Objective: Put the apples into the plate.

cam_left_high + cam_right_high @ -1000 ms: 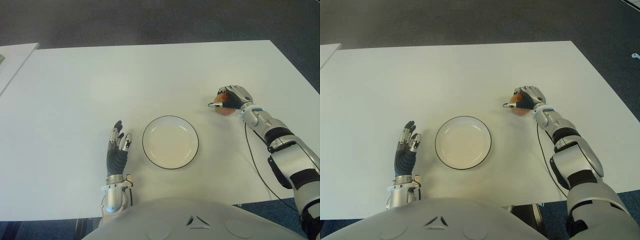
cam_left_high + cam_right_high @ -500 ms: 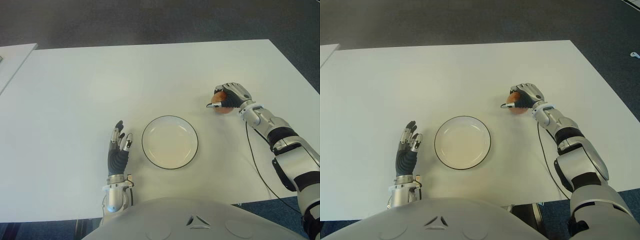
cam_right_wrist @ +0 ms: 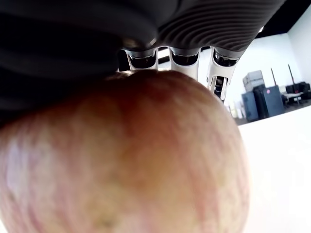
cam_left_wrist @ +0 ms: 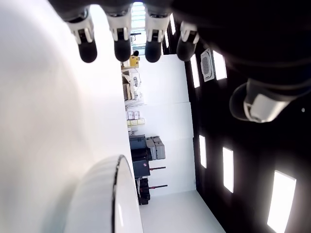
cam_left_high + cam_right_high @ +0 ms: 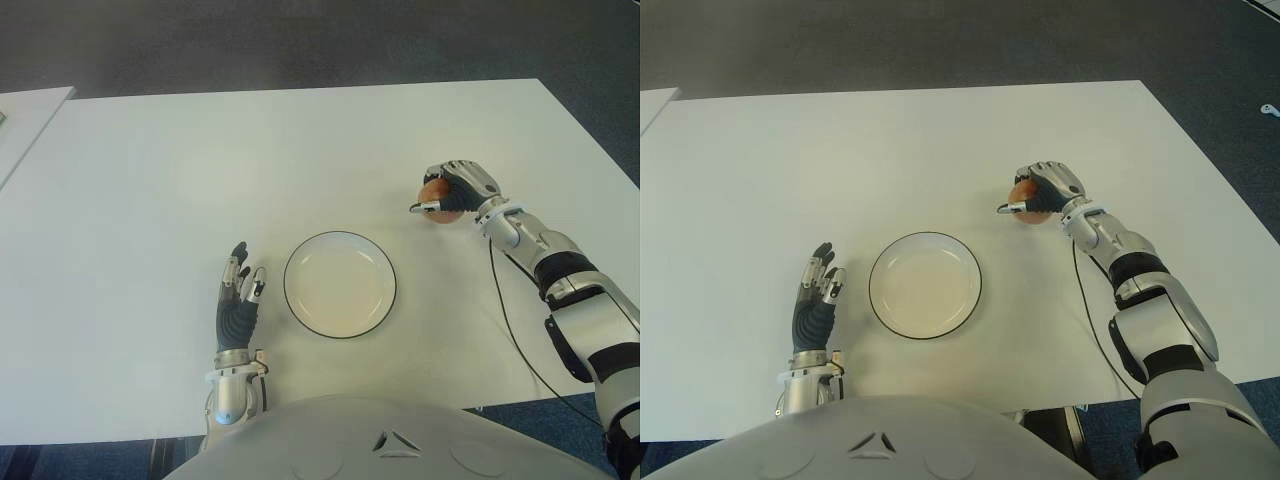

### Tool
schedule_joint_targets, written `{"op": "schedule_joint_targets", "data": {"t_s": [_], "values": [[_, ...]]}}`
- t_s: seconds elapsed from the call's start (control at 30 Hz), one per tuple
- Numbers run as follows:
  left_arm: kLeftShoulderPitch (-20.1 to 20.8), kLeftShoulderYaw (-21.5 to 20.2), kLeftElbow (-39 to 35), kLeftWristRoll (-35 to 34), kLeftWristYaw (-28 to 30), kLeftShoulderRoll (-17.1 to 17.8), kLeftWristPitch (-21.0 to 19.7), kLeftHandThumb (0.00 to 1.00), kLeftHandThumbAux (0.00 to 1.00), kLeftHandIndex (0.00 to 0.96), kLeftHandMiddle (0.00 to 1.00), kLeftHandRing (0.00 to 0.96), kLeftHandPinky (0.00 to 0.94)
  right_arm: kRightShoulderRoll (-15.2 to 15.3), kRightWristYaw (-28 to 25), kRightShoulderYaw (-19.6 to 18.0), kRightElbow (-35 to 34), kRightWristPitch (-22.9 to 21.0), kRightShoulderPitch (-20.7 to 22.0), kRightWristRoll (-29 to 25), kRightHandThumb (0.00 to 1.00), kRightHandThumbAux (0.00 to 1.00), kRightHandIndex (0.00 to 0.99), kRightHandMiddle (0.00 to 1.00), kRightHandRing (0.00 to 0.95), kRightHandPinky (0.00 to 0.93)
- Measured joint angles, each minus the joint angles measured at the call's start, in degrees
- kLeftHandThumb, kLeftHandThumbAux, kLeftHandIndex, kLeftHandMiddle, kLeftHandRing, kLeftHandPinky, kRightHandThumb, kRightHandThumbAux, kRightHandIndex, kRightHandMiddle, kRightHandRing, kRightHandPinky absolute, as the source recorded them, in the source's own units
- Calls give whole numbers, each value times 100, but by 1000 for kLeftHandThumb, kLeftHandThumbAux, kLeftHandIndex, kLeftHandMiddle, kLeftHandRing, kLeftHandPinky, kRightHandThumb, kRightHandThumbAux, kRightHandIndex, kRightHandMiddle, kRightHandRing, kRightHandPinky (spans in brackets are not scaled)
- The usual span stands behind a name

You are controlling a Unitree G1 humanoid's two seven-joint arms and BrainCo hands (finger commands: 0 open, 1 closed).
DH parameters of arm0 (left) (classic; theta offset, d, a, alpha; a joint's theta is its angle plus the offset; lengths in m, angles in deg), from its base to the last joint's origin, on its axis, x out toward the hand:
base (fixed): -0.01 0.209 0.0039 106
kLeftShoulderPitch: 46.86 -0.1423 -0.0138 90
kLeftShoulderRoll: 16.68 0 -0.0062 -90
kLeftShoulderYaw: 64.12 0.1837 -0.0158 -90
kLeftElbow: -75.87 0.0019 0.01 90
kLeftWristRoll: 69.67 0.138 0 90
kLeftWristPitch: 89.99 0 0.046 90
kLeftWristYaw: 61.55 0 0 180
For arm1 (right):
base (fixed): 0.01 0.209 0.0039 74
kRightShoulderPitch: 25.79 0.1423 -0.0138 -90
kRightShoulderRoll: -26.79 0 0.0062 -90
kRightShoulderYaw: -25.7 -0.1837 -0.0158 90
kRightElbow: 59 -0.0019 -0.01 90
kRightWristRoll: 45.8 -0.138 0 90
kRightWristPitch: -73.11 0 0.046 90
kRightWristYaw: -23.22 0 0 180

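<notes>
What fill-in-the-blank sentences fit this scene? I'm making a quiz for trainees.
1. The right hand has its fingers closed around the ____.
2. The plate on the table holds ____.
3. The left hand, fingers spread, shows to the ____ of the plate.
4. The apple is to the plate's ____.

Missing words: apple; nothing; left; right

Matt white table [image 5: 300,150], glossy white plate [image 5: 340,284] with dark rim, smooth blotchy-skinned apple [image 3: 121,155]
</notes>
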Motion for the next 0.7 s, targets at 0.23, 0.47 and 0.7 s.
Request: {"op": "schedule_joint_targets", "data": {"t_s": [0.23,0.47,0.7], "values": [[-5,2,4,17,0,-24,0,41,365,0,0,0,10,3,-19,-53,-236,119,-62,1,743,709,441,860,844,828],[-23,8,2,15,0,-23,0,36,368,0,0,0,7,11,-126,-154,-597,186,-209,-24,744,709,441,861,847,830],[-35,5,0,-7,0,-22,-7,42,375,0,0,0,12,83,-552,-428,-1707,181,-600,-178,743,709,441,864,852,835]]}}
